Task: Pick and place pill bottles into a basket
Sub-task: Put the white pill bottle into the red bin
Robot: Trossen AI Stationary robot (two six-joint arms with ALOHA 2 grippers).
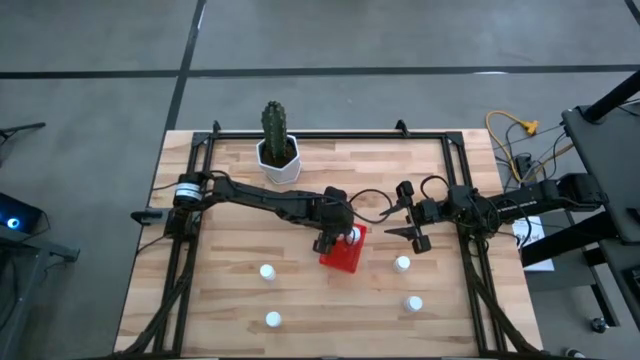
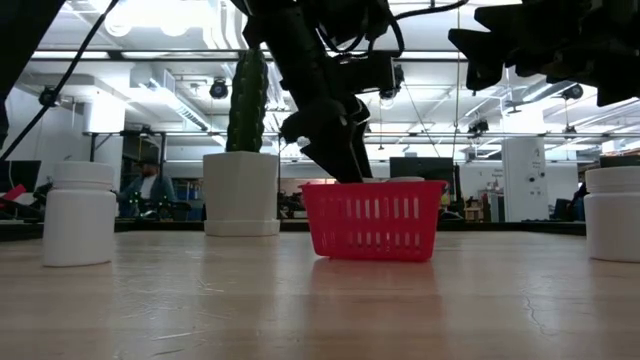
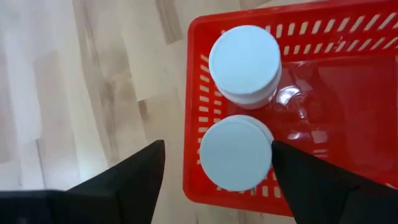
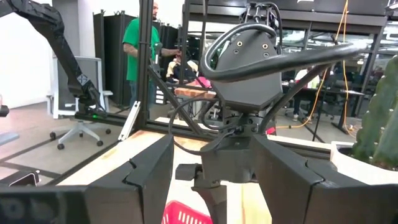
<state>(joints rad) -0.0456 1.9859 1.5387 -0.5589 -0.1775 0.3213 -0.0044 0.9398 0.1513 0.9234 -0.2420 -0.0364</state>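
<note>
The red basket (image 1: pixel 343 252) stands on the table's middle; it also shows in the low view (image 2: pixel 372 220). Two white pill bottles stand in it side by side (image 3: pixel 244 61) (image 3: pixel 236 154). My left gripper (image 3: pixel 217 144) hangs open above the basket's edge. One finger (image 3: pixel 140 177) is outside the basket's wall and the other (image 3: pixel 305 177) is inside, on either side of the nearer bottle. My right gripper (image 1: pixel 412 236) is open and empty to the basket's right. Several more bottles stand on the table (image 1: pixel 267 271) (image 1: pixel 273 320) (image 1: pixel 402 264) (image 1: pixel 413 303).
A cactus in a white pot (image 1: pixel 278 150) stands at the far edge, left of centre. A black frame (image 1: pixel 330 136) runs along the table's edges. In the right wrist view the left arm's wrist (image 4: pixel 245 68) stands close ahead. A person (image 4: pixel 138 46) stands beyond the table.
</note>
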